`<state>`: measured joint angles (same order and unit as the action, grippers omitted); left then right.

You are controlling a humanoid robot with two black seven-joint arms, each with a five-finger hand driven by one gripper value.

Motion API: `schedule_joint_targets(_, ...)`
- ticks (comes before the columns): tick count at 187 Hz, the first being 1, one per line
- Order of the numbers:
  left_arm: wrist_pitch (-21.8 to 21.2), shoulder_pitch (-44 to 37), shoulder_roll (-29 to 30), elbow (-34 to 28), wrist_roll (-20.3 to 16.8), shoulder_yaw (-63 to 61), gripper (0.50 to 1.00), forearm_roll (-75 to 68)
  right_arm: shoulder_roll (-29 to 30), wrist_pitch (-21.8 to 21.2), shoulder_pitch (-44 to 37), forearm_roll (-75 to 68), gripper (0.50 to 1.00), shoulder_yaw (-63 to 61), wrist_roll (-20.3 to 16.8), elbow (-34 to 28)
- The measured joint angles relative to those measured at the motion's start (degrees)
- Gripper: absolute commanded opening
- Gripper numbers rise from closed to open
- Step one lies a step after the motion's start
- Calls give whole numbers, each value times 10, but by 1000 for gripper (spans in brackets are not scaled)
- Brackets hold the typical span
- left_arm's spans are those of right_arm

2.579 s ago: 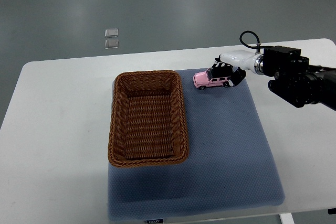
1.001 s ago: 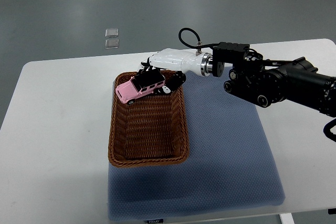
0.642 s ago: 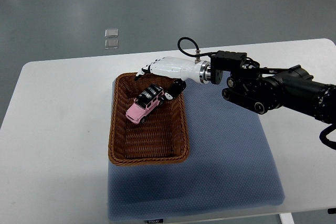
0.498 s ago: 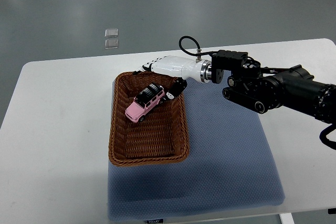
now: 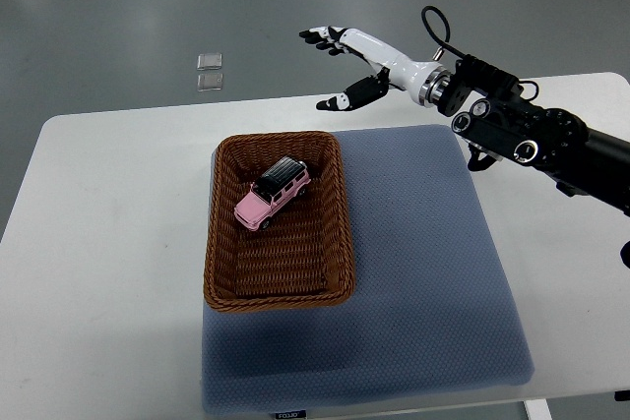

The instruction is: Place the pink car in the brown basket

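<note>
The pink toy car (image 5: 273, 194) with a black roof lies inside the brown wicker basket (image 5: 222, 272), in its far half, angled with its nose toward the near left. My right hand (image 5: 340, 64) is raised well above and behind the basket's far right corner, its fingers spread and holding nothing. Its white forearm and black arm run off to the right edge. The left arm does not show.
The basket stands on the left part of a blue-grey mat (image 5: 423, 272) on a white table (image 5: 98, 243). Two small clear squares (image 5: 209, 72) lie on the grey floor beyond the table's far edge.
The right hand carried the car from the mat to the basket, let it go inside, then lifted up and back to the right with fingers spread. The car stays in the basket.
</note>
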<state>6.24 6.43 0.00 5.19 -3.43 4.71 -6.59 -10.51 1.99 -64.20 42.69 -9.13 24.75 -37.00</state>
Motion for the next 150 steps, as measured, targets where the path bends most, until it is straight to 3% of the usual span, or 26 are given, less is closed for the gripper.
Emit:
schedule_joint_targets(64,1,0,0,1,0,-3,1000,-1,-43,-4,86,-232,897,-124,-97,0)
schedule_joint_targets(150,10,-7,0,2,5,-4,1000,-1,-53,-5,206,-332,913,-285,-110,0)
